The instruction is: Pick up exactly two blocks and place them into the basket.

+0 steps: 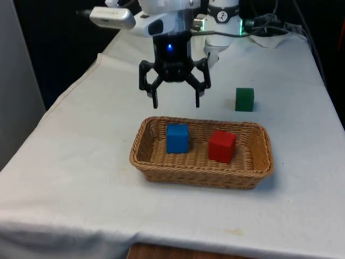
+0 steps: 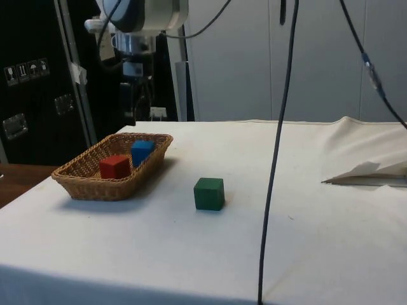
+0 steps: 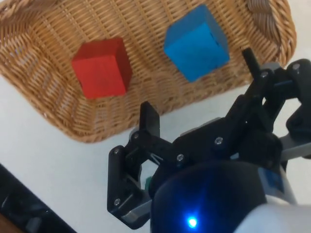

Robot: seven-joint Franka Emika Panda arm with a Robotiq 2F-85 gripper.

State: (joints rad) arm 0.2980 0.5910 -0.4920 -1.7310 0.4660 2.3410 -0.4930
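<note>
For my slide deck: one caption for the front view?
Open gripper hovers behind the basket holding blue block and red block; green block outside.

Setting: robotics laboratory, test station.

Evidence:
- Bench [image 1: 70, 178] draped in a plain white cloth, creased and loose at the far corner, laid out as a trial surface, not furnished.
- White industrial arm [image 1: 161, 19] mounted at the bench's far end, black end effector [image 1: 176, 100] hanging open above the cloth.
- Black curtains [image 1: 54, 48] behind the arm.
- Loose cables [image 2: 280, 146] hanging across the side view; more cabling bundled at the arm's base.
- Dark cabinets [image 2: 32, 82] bearing small handling labels; pale panel walls [image 2: 254, 57].
- Props: wicker basket [image 1: 148, 162], plain coloured cubes.
</note>
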